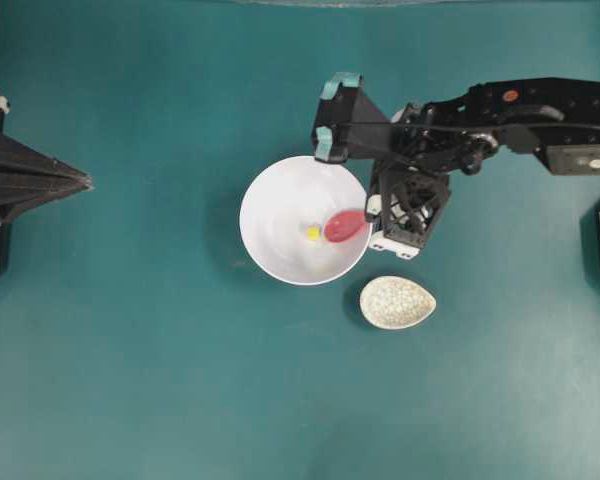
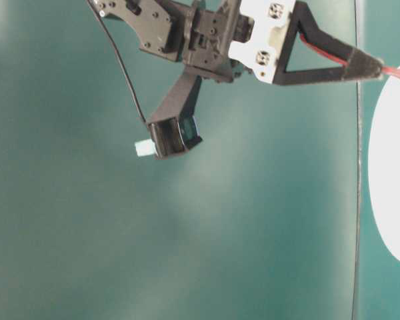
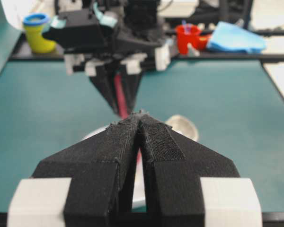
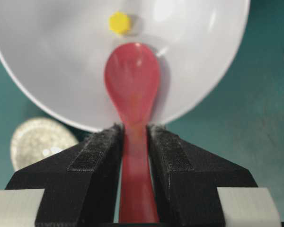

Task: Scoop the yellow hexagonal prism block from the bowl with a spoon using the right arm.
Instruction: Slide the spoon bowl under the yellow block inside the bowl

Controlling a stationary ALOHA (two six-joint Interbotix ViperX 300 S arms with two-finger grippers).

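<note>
The white bowl (image 1: pixel 280 200) stands mid-table. In it lies the tiny yellow hexagonal prism block (image 1: pixel 312 232), near the centre. My right gripper (image 1: pixel 372 212) hangs over the bowl's right rim, shut on the handle of the red-pink spoon (image 1: pixel 346 225). The spoon's scoop reaches into the bowl just right of the block. In the right wrist view the scoop (image 4: pixel 132 85) lies a little short of the block (image 4: pixel 119 22), and the gripper (image 4: pixel 135 128) clamps the handle from both sides. My left gripper (image 1: pixel 80 181) is shut and empty at the far left.
A speckled beige spoon rest (image 1: pixel 397 302) sits on the table just below and right of the bowl. Beyond the table's far edge in the left wrist view stand a yellow cup (image 3: pixel 37 32), a red cup (image 3: pixel 187 38) and a blue cloth (image 3: pixel 239 38).
</note>
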